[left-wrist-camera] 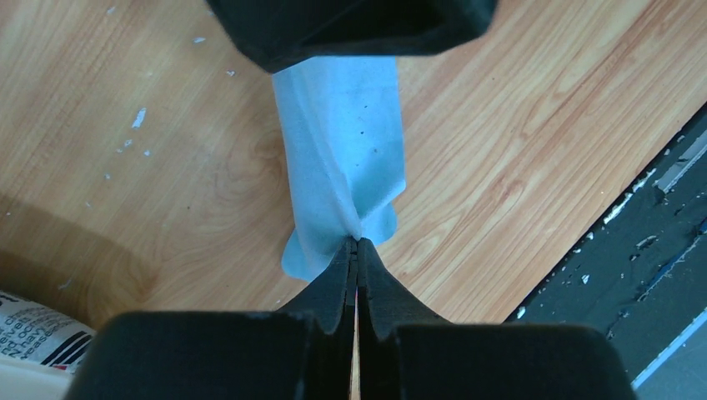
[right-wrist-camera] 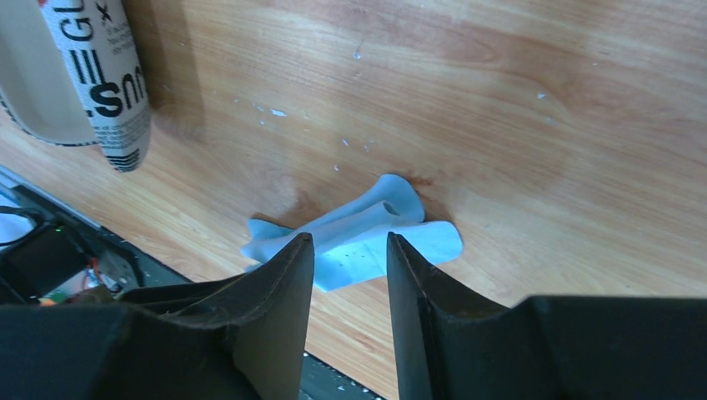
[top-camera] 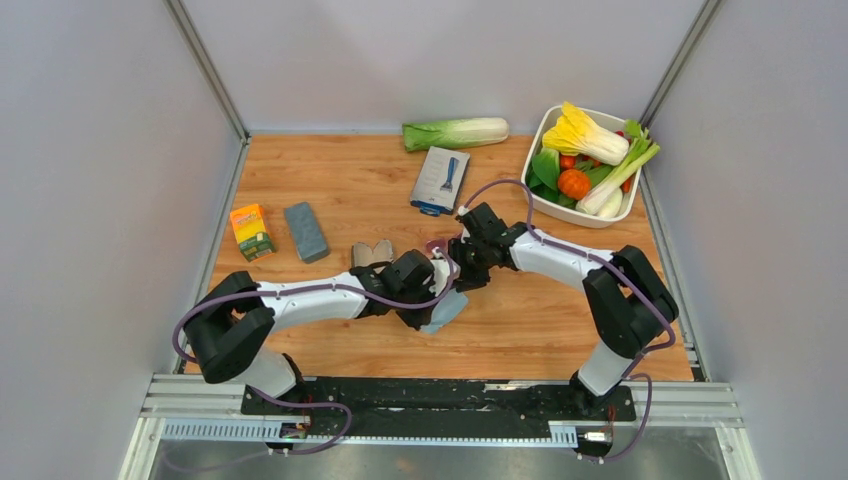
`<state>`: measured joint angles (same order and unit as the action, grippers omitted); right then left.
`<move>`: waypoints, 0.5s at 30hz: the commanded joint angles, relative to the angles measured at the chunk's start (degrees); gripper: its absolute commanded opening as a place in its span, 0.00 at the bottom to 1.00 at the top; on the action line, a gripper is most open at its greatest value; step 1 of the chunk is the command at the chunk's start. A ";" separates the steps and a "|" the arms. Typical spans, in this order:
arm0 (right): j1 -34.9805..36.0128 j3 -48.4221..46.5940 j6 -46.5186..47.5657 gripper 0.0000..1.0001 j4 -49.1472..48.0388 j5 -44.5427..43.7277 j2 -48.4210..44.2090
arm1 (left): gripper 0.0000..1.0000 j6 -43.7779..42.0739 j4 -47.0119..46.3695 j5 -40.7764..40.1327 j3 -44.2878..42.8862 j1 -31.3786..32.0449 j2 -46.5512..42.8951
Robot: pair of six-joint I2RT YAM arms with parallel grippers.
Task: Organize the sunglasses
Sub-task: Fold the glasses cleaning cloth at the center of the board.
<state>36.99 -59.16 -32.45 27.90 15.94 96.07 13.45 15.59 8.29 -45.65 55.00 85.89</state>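
My left gripper (left-wrist-camera: 357, 242) is shut on a corner of the light blue cloth (left-wrist-camera: 342, 133), which trails away from the tips onto the wood. In the top view that gripper (top-camera: 428, 300) is at the table's middle, with the cloth (top-camera: 447, 310) beside it. My right gripper (right-wrist-camera: 348, 237) is open just above the same cloth (right-wrist-camera: 417, 237), with nothing between its fingers. From above it (top-camera: 462, 262) faces the left one closely. A small pink bit, probably the sunglasses (top-camera: 437, 243), shows behind the two grippers; the rest is hidden.
The oblong grey-blue case (top-camera: 305, 232) lies closed at the left beside an orange-green carton (top-camera: 252, 230). A beige pouch (top-camera: 372, 253) sits by the left wrist. A boxed item (top-camera: 440, 180), a cabbage (top-camera: 455, 133) and a white tub of vegetables (top-camera: 625, 215) stand at the back.
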 commanded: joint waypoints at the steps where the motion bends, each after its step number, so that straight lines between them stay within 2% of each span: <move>1: 0.18 -0.87 -5.17 0.40 -4.08 2.43 0.34 | 0.00 1.14 -3.73 1.46 0.47 0.63 0.07; 9: 0.36 -2.19 -5.00 0.39 -2.15 1.28 0.69 | 0.00 0.96 -3.73 1.46 0.39 1.07 0.16; 15: 0.36 -1.49 -5.69 0.40 0.49 -3.37 -0.01 | 0.00 0.96 -3.73 1.90 0.56 1.16 0.07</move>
<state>37.10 -59.31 -36.67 27.18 15.94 96.42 13.82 13.82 8.99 -45.39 55.70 85.95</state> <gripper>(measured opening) 0.397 0.007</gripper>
